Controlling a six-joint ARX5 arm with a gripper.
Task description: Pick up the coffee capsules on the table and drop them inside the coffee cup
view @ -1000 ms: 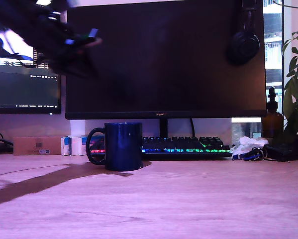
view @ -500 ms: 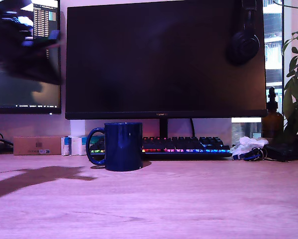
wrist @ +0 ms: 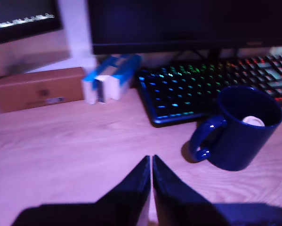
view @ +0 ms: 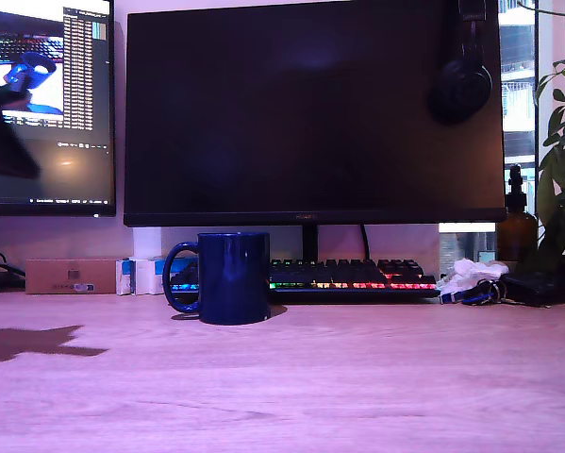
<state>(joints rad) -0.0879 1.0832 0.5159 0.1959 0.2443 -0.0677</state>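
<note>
The dark navy coffee cup (view: 233, 278) stands upright on the wooden table in front of the keyboard, its handle toward the exterior view's left. In the wrist view a cream-white coffee capsule (wrist: 253, 121) lies inside the cup (wrist: 239, 134). My gripper (wrist: 151, 158) hovers above bare table to the handle side of the cup, apart from it, its dark fingers (wrist: 136, 181) pressed together with nothing between them. In the exterior view only a dark blur of the arm (view: 1, 142) shows at the far left edge, high above the table.
A backlit keyboard (view: 348, 274) lies behind the cup under a large dark monitor (view: 310, 113). A cardboard box (view: 72, 276) and small blue-white boxes (view: 141, 276) sit at the back left. A brown bottle (view: 516, 226), a plant and clutter (view: 471, 280) stand at the right.
The arm has swung toward the exterior view's left and nearly left the frame. Its shadow on the table has shrunk leftward. The cup has not moved.
</note>
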